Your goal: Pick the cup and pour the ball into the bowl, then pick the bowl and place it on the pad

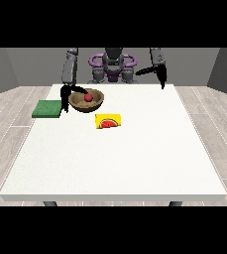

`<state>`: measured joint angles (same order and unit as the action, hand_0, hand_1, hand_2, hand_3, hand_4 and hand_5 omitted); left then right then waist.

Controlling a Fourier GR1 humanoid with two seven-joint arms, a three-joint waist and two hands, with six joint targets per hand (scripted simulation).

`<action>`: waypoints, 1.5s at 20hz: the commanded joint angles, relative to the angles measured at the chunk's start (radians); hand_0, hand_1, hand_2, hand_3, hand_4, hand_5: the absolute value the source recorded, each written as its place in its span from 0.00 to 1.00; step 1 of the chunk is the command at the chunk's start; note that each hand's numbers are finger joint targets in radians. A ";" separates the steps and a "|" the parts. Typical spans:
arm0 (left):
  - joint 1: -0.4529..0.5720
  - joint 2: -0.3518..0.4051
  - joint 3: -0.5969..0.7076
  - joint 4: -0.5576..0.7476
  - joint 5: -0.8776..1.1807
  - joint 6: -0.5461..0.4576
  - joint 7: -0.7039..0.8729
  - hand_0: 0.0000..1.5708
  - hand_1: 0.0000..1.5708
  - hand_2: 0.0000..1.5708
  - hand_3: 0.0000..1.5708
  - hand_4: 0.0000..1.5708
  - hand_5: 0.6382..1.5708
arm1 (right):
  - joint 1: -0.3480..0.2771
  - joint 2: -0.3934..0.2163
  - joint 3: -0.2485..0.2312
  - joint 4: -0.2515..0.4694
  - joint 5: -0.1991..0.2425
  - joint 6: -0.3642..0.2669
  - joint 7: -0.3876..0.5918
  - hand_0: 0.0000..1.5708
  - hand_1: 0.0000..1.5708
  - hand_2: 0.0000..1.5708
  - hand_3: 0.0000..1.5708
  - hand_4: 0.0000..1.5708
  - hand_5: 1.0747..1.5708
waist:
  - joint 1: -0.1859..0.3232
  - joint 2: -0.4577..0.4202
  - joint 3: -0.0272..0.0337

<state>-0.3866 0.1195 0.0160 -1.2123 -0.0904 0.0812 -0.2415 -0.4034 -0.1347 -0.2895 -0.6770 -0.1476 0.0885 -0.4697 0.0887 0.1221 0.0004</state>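
Obstacles cluster at upper left of the desk [135, 163]: bowl [86, 100], green pad [47, 109]; the yellow cup is near the centre. Right and lower areas lie open.

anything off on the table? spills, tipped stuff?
Nothing spilled. The red ball sits inside the upright brown bowl. One oddity: the yellow watermelon cup lies tipped on its side. The green pad lies flat.

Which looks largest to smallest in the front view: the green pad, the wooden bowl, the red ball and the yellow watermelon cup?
1. Wooden bowl
2. Green pad and yellow watermelon cup: look alike in size, not ranked
3. Red ball, clearly smallest, inside the bowl
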 commanded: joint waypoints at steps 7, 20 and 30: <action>-0.030 0.030 0.001 -0.106 0.024 -0.055 0.049 0.00 0.00 0.00 0.00 0.22 1.00 | 0.070 -0.041 -0.016 0.154 0.062 -0.210 0.059 1.00 1.00 1.00 0.30 0.50 0.84 | 0.079 0.065 -0.0006; 0.043 0.041 0.047 0.028 0.072 -0.103 0.010 0.00 0.00 0.00 0.00 0.62 0.84 | 0.054 -0.094 0.166 -0.054 0.289 -0.490 0.445 1.00 1.00 1.00 0.60 0.54 0.98 | 0.057 -0.124 -0.0057; 0.134 0.074 0.123 0.091 0.074 -0.061 -0.039 0.00 0.00 0.00 0.00 0.64 0.83 | 0.010 -0.221 0.165 -0.222 0.241 -0.264 0.704 1.00 1.00 1.00 0.49 0.51 1.00 | -0.111 -0.208 -0.0006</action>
<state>-0.2652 0.1670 0.1100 -1.1186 -0.0328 0.0333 -0.2588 -0.4051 -0.2965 -0.0779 -0.8679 0.1427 -0.2526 0.2162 0.0040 -0.1044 -0.0030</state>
